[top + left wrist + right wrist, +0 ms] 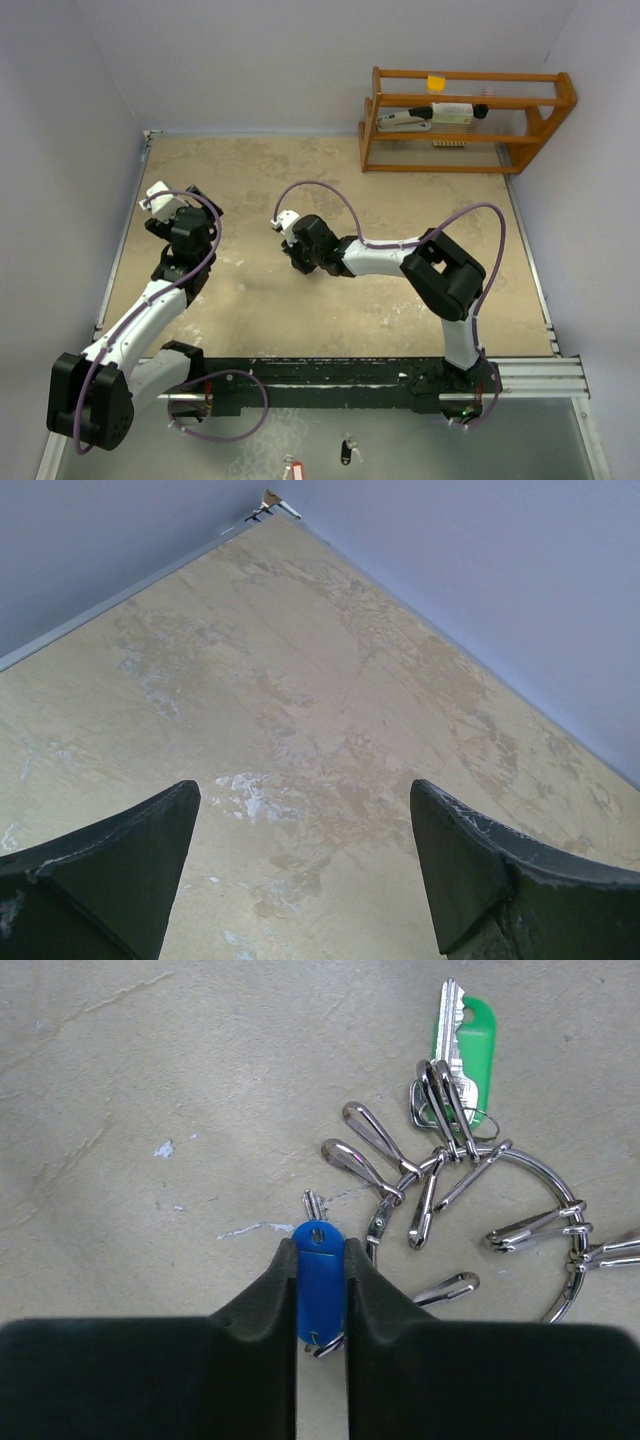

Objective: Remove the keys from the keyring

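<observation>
While right arm (375, 257) stretches low, jaws pinch blue key (320, 1270); left arm (140, 320) bent, jaws wide apart.

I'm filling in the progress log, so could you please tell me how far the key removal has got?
Done: nothing clearly; the green key still hangs from a clip on the keyring. In hand: the right gripper pinches the blue key; whether it is free is unclear. To do: the green key; the left gripper is open, empty.

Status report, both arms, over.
Left end effector open over tan table. Right end effector shut on blue-headed metal key. Green-headed key clipped on silver wire keyring. Nothing obstructing.
</observation>
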### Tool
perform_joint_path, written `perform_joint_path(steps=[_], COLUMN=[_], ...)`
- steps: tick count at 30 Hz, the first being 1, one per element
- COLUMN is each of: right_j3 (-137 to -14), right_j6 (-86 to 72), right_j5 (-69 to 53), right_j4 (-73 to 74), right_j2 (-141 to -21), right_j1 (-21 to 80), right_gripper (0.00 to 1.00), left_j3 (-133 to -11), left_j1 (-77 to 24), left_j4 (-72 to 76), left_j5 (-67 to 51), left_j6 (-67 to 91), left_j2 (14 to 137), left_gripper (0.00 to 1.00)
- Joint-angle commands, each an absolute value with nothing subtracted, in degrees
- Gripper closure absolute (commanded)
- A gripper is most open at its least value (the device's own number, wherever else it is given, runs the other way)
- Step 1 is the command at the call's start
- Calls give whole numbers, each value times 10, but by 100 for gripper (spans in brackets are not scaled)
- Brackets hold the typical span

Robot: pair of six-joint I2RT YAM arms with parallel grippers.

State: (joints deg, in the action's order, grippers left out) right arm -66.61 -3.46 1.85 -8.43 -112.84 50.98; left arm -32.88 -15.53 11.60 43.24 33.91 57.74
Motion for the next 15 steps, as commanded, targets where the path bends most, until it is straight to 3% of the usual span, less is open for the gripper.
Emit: perform_joint_path(steps=[1,2,15], right_j3=[-635,-638,-704], right_j6=[-44,-45,-45], right_j5=[78,82,85], right_j4=[53,55,71], right_j2=[-1164,-1167,-1132], right_j1=[505,505,504], right_gripper=[93,100,100], left_j3=[-331,-331,-336], left_j1=[-157,-157,-157], left_j4=[142,142,143], left_j5=[431,431,425], left_j6=[340,339,338], left_j2=[570,569,584], left_gripper=[17,17,17])
